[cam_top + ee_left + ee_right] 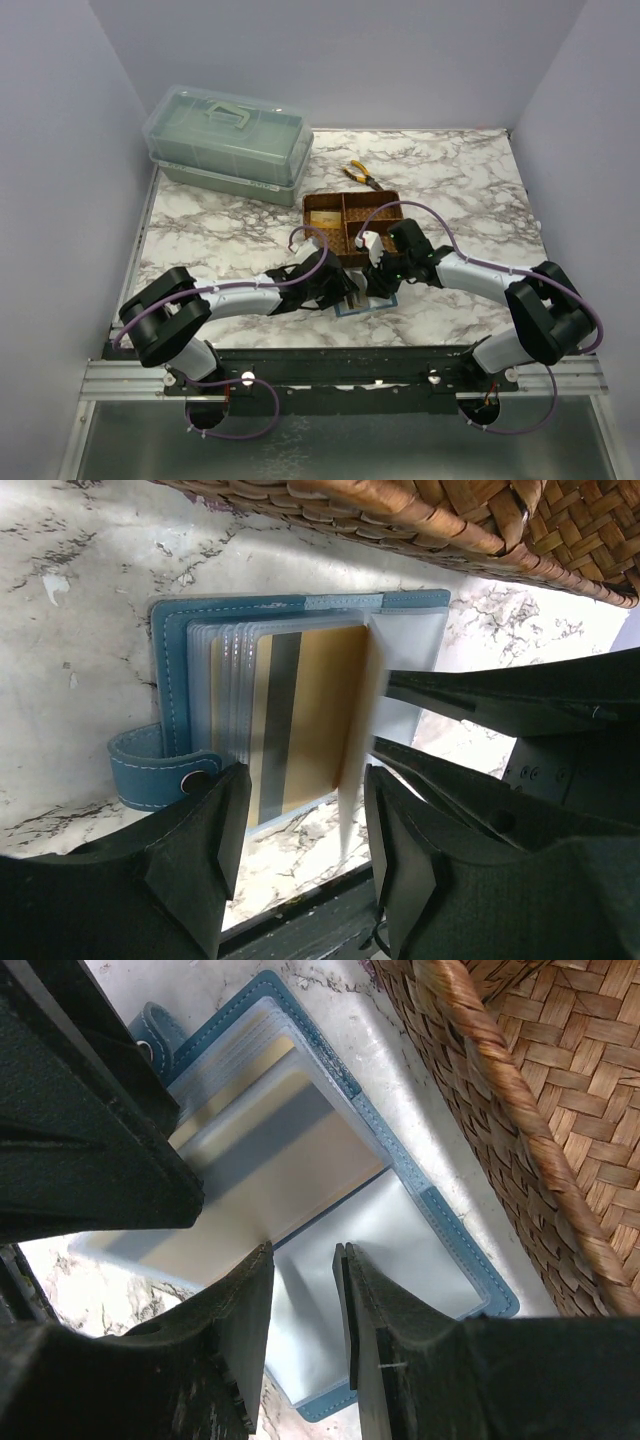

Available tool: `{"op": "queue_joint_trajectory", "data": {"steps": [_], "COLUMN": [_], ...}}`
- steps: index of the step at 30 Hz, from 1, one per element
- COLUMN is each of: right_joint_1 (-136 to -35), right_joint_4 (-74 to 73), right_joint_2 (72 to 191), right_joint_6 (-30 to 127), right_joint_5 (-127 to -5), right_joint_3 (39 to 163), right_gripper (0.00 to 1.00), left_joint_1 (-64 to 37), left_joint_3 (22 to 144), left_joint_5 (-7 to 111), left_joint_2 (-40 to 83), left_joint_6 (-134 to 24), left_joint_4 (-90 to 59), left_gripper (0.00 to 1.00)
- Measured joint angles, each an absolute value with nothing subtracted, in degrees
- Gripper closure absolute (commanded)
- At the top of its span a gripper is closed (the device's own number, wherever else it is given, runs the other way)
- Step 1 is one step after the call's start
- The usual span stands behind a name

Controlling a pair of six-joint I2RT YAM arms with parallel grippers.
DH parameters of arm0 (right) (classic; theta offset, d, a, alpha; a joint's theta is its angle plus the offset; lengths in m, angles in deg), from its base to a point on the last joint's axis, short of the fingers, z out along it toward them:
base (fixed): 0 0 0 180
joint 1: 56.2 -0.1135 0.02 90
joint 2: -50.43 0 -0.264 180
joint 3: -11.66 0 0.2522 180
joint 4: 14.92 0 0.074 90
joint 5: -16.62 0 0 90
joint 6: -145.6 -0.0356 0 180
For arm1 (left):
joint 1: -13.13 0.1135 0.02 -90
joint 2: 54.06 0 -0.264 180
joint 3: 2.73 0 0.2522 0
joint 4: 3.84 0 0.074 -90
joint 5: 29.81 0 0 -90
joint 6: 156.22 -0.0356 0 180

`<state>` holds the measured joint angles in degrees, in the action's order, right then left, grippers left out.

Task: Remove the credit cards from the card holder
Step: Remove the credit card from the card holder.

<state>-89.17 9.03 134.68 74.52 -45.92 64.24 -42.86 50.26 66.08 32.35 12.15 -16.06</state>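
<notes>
Foreground, left wrist view: the left gripper (pixel 305 780), jaws spread, straddles the lower edge of a gold credit card (pixel 320 715) bearing a dark stripe; whether the fingers touch it cannot be told. The card sits in a clear sleeve of the card holder (pixel 170 670), which lies open on the marble table (pixel 80 600) just beside the woven tray (pixel 420 510). The right gripper (pixel 303 1255), jaws narrowly apart, hangs over the holder's pale sleeves.
</notes>
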Motion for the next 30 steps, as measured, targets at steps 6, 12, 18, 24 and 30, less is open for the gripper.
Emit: {"op": "queue_joint_trajectory", "data": {"steps": [6,12,18,24,30], "right_joint_1": [-89.2,-89.2,-89.2,-89.1,-89.1], "right_joint_4": [9.1,9.1,9.2,9.2,9.2], "right_joint_2": [134.7,134.9,134.9,135.0,135.0], "right_joint_6": [74.5,74.6,74.7,74.7,74.7], "right_joint_5": [-45.9,-45.9,-45.9,-45.9,-45.9], "right_joint_3": [64.3,64.4,64.4,64.4,64.4], "right_gripper": [0.61,0.61,0.61,0.61,0.61], "left_joint_1": [-42.9,-42.9,-42.9,-42.9,-42.9], "left_joint_3": [51.0,51.0,50.6,48.0,47.9], "left_joint_5": [66.0,66.1,66.3,66.3,66.3], "left_joint_2": [32.9,32.7,32.5,30.6,30.3], "left_joint_6": [11.9,11.1,11.1,10.5,9.9], "left_joint_4": [-16.5,-16.6,-16.5,-13.0,-10.4], "left_gripper": [0.45,0.49,0.48,0.48,0.48]}}
